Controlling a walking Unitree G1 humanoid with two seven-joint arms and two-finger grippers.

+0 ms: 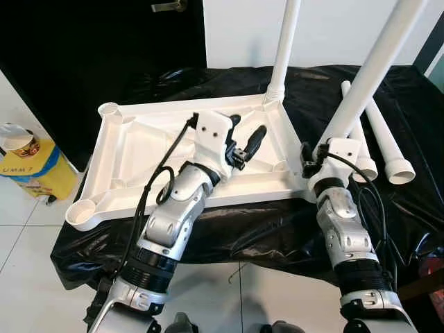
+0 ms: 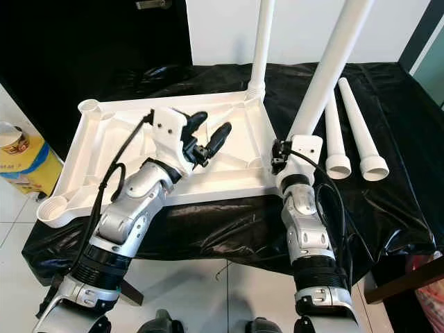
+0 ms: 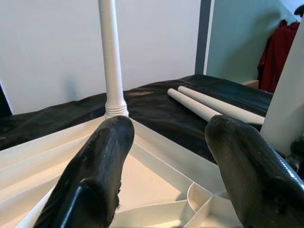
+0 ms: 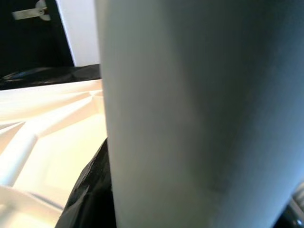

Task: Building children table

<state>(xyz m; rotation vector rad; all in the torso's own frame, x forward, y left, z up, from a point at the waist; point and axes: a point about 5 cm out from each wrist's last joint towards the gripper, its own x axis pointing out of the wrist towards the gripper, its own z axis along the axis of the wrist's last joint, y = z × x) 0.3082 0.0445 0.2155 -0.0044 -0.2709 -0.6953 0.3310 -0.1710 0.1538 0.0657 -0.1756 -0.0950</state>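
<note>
One tool (image 1: 316, 158) clamped around a leg (image 1: 374, 66)

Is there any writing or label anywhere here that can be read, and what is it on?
"UMM": partial dark letters on the yellow box on the floor to the robot's left; the rest is cut off.
Cup on top of that box: printed pattern, too small to read.
White tabletop, legs and black cloth: no writing.
</note>
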